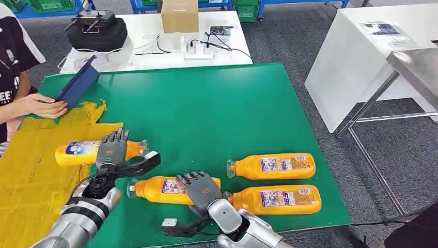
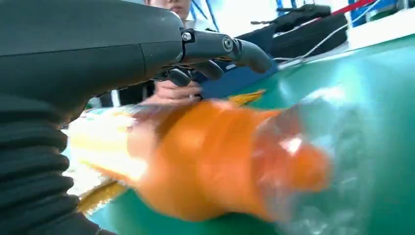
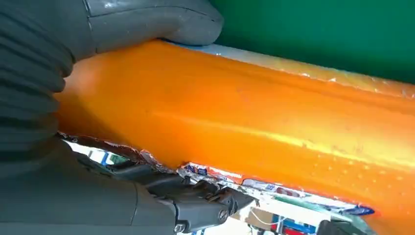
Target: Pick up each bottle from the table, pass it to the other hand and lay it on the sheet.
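Low centre of the head view, the right hand [image 1: 199, 190] grips an orange plastic juice bottle [image 1: 165, 189] lying on the green table [image 1: 206, 113]. The left hand [image 1: 112, 150] lies over another orange bottle [image 1: 77, 152] at the yellow sheet [image 1: 31, 170]; whether it grips is unclear. Next, probably: lift and hand over leftward.

Each orange bottle [image 1: 274, 166] bears a printed label [image 1: 276, 165], too small to read. The person's dark shirt [image 1: 11, 51] shows white letters, partly cut off, unreadable.

I see four orange bottles, all lying on their sides. One [image 1: 82, 152] half on the yellow sheet [image 1: 31, 170], neck over the green table. Second [image 1: 165, 188] beside it on the green, cap toward the sheet. Other two [image 1: 272, 166] [image 1: 276, 199] lie parallel further right, caps pointing left.
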